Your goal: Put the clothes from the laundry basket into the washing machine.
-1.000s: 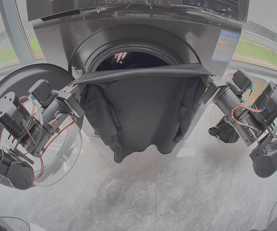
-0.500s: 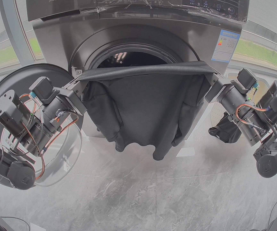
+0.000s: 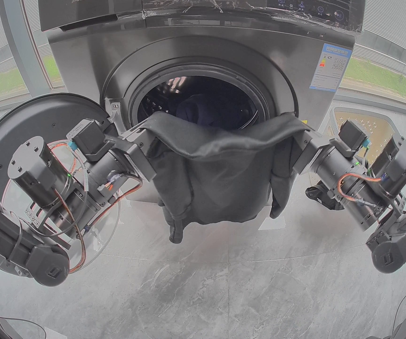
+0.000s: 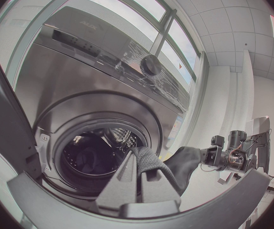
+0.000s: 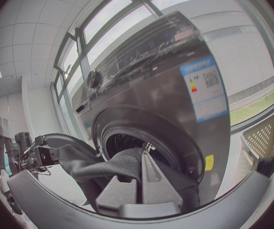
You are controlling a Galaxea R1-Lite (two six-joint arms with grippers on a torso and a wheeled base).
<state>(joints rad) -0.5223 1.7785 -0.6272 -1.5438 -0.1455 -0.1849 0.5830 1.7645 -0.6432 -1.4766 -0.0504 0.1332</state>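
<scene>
The washing machine (image 3: 198, 43) stands at the far side, its door (image 3: 33, 118) open to the left, and just before its mouth the dark garment (image 3: 217, 175) sags between the left gripper (image 3: 140, 137) and right gripper (image 3: 301, 140), each pinching an upper corner of it.

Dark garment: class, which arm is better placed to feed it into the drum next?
Probably left: the left jaws, shut on the garment, sit at the rim of the drum opening; the right jaws hold it farther out.
</scene>
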